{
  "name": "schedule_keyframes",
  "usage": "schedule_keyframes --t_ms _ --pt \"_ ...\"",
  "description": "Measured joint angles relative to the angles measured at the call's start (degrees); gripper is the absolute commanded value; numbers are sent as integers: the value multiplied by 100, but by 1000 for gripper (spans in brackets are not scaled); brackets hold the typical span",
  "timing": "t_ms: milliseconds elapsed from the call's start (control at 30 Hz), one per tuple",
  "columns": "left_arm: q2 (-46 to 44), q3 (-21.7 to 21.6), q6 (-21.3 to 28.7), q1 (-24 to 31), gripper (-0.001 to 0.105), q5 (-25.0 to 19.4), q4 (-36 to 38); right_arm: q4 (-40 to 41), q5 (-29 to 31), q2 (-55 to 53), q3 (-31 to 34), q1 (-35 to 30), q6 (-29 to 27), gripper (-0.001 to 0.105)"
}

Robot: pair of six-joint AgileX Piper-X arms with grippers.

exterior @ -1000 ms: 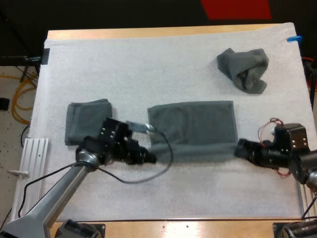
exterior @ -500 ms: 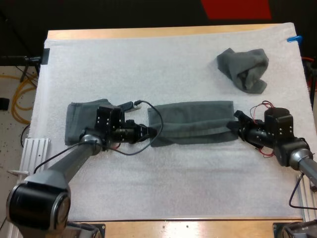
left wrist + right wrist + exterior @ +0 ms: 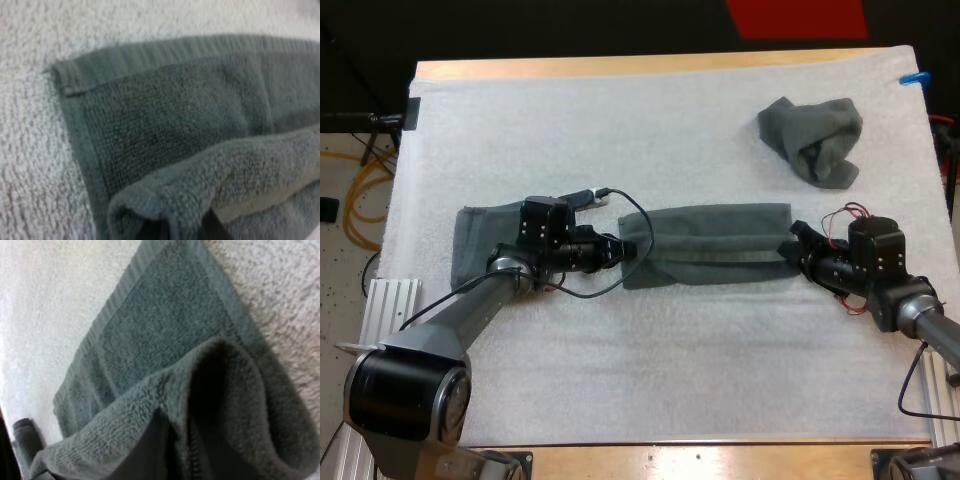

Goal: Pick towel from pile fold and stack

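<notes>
A wooden table (image 3: 620,67) carries a white fleecy mat (image 3: 620,150) that covers nearly all of it. Strips of bare wood show along the far and near edges.

There are three dark grey-green terry towels and two grippers.

The first, a long half-folded dark grey-green towel (image 3: 710,245), lies across the middle of the mat. Its near long edge is lifted and rolled over toward its far edge. The left gripper (image 3: 624,250) is clamped on this towel's left end, and the right gripper (image 3: 788,250) is clamped on its right end. Both arms lie low over the mat.

The left wrist view shows a raised lip of cloth gathered at the gripper. Beyond it, the lower layer lies flat, with its hemmed corner on the mat. In the right wrist view, black fingers (image 3: 150,455) pinch a thick loop of cloth, and the flat layer runs away toward the other gripper.

The second, a small folded square towel (image 3: 480,245), sits just left of the left gripper, partly under that arm.

The third, a crumpled towel heap (image 3: 812,140), rests near the mat's far right corner, well apart from the others.

Bare mat stretches along the whole near side and across the far left.
</notes>
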Motion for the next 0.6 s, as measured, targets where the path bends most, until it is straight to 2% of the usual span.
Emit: schedule_keyframes --t_ms 33,133,200,267,333,467,600 --pt "0 0 104 0 4 1 0 -4 0 11 0 0 0 14" --pt "0 0 278 0 20 1 -6 -67 0 15 0 0 0 39" --pt "0 0 308 0 39 -12 -36 -242 19 15 9 0 0 56" --pt "0 0 324 0 54 -72 -107 -555 24 15 7 0 0 63" --pt "0 -6 322 0 61 -110 -257 -974 73 15 7 0 0 63" --pt "0 -225 322 17 60 -136 -500 -1656 353 15 -15 0 -85 63" --pt "-19 -636 322 79 60 -152 -541 -2032 453 15 -227 0 -610 63"
